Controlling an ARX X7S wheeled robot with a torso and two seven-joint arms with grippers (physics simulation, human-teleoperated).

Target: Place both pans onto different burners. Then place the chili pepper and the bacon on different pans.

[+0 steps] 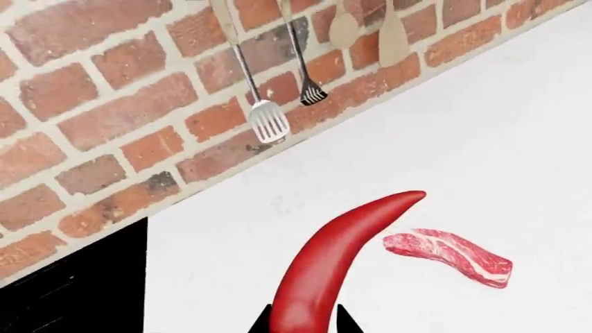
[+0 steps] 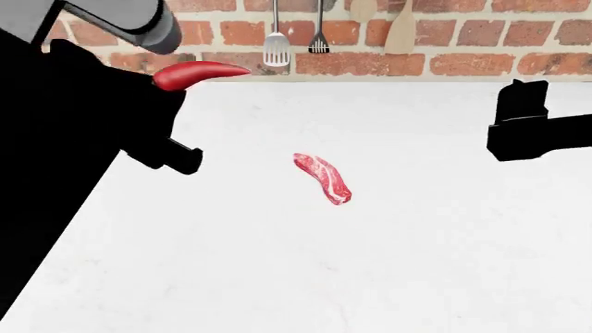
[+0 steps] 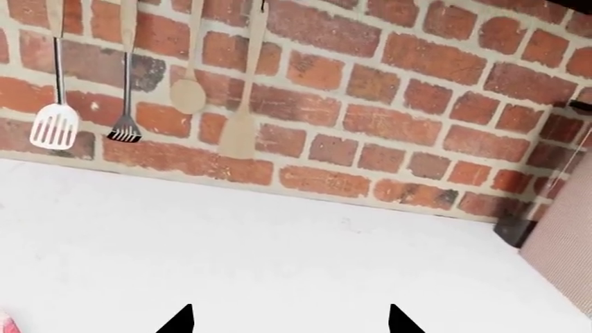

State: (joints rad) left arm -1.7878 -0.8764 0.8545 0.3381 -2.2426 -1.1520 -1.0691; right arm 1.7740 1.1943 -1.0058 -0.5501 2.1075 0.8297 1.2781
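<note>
One chili pepper and one strip of bacon are in view over a single white countertop. Four utensils hang on the brick wall: one slotted metal spatula, one small dark-headed turner, one wooden spoon, one wooden spatula. Two grippers show, the left gripper and the right gripper, plus one black stovetop corner.

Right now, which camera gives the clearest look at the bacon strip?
The head view: the bacon lies whole and unobstructed on the white counter. The left wrist view also shows it whole, beside the chili pepper held in the left gripper. The right wrist view shows at most a reddish sliver at its edge.
</note>
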